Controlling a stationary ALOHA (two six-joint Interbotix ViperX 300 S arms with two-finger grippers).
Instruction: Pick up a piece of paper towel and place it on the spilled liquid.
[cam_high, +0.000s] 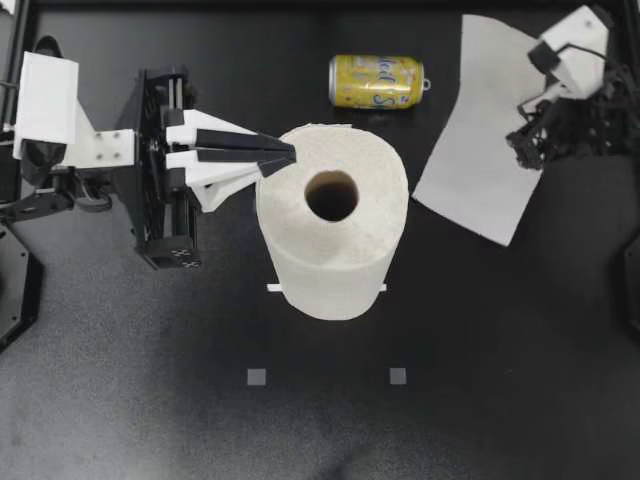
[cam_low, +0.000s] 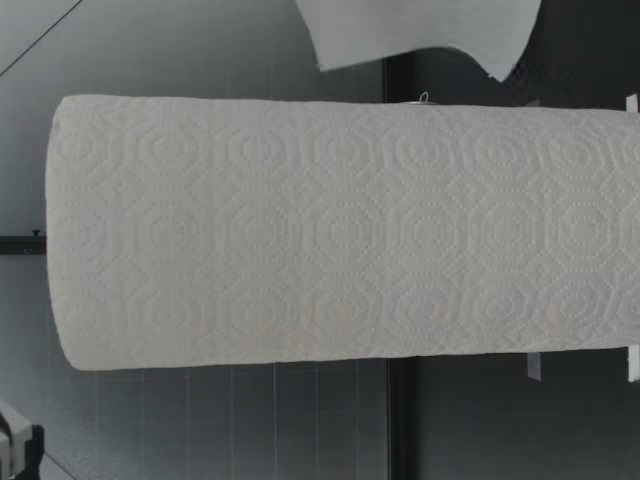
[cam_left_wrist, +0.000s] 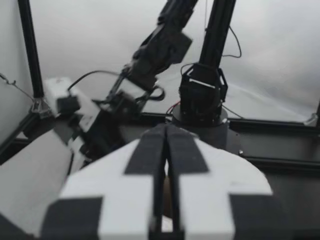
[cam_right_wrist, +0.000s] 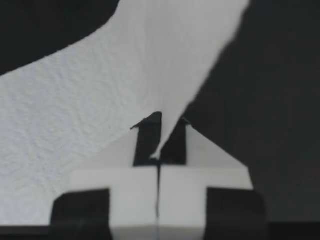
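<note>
The left gripper (cam_high: 288, 155) is at the upper rim of the paper towel roll (cam_high: 340, 255), which stands upright near the middle of the table (cam_high: 450, 350). In the left wrist view its fingers (cam_left_wrist: 145, 150) are pressed flat together, with nothing visible between them. The right gripper (cam_high: 524, 140) is closed on the edge of a loose paper towel sheet (cam_high: 475, 130) at the far right of the table. In the right wrist view the sheet (cam_right_wrist: 100, 115) is pinched between both fingers (cam_right_wrist: 148, 137) and fans out ahead of them. A yellow can (cam_high: 376, 80) lies on its side beyond the roll, between the roll and the sheet. In the low view the roll (cam_low: 340, 230) fills most of the frame, with the sheet (cam_low: 420, 30) showing past it. Two small white squares (cam_high: 257, 377) mark the table on the near side of the roll.
</note>
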